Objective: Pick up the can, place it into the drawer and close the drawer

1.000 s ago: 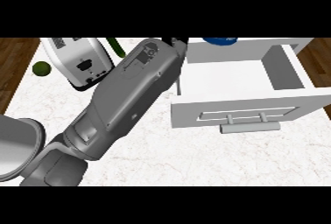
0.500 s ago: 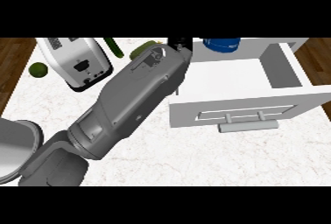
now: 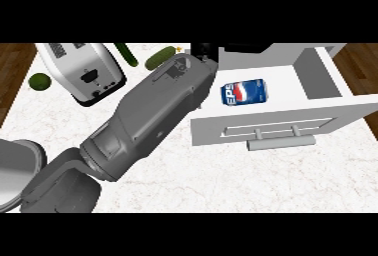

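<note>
Across the marble counter [image 3: 221, 190], the left forearm [image 3: 151, 117] slants up to the open drawer [image 3: 210, 132] and overlaps its left wall. Shoving the front shut from there could, I judge, catch the arm, and a wide swing back could clip the toaster [image 3: 85, 72] just beside it. Inside the drawer the can [image 3: 244, 92] lies on its side, apart from the left hand [image 3: 201, 50]; that hand is cut by the top edge, so open or closed cannot be told. The can's long axis runs left to right, nearly parallel to the drawer front, so a hard push on the handle [image 3: 280, 144] may set it rolling. Which end is its top is unclear.
</note>
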### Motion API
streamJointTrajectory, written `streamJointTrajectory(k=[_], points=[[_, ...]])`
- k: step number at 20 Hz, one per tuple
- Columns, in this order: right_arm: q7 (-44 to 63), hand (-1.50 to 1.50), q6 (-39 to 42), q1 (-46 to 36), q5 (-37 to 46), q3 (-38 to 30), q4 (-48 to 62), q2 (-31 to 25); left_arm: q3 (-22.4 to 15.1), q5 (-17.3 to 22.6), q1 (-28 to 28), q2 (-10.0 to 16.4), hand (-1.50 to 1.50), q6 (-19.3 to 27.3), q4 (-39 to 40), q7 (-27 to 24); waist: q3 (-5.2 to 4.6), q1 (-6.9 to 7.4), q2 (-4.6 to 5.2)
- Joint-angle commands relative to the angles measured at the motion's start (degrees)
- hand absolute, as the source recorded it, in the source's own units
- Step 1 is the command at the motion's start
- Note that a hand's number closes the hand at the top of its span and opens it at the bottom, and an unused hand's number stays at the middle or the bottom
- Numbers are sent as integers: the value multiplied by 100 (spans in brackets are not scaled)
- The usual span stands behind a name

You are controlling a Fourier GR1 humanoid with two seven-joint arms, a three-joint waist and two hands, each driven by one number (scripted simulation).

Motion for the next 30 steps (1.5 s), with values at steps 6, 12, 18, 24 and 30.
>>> streamJointTrajectory(k=[6, 12, 18, 24, 30], points=[[303, -150, -222, -132, -185, -116, -103, -171, -170, 380, -33, 0, -150, 114, 285, -356, -5, 35, 5], [-141, -150, 80, -30, 257, 23, -266, 184, -341, 745, -126, 0, -150, 456, -52, -291, -2, 53, -22], [-894, -150, 441, -727, 1373, -61, -331, -543, -321, 919, 15, 0, -150, 376, -143, -853, 0, 60, 40], [-1075, -150, 342, -1050, 2349, 414, -685, -444, -363, 1068, -21, 0, -150, 465, -174, -1170, -5, 175, 20], [-1164, -150, 206, -1683, 3981, 1369, -499, -462, -412, 1204, -89, 0, -150, 488, -225, -1196, -5, 311, 13]])
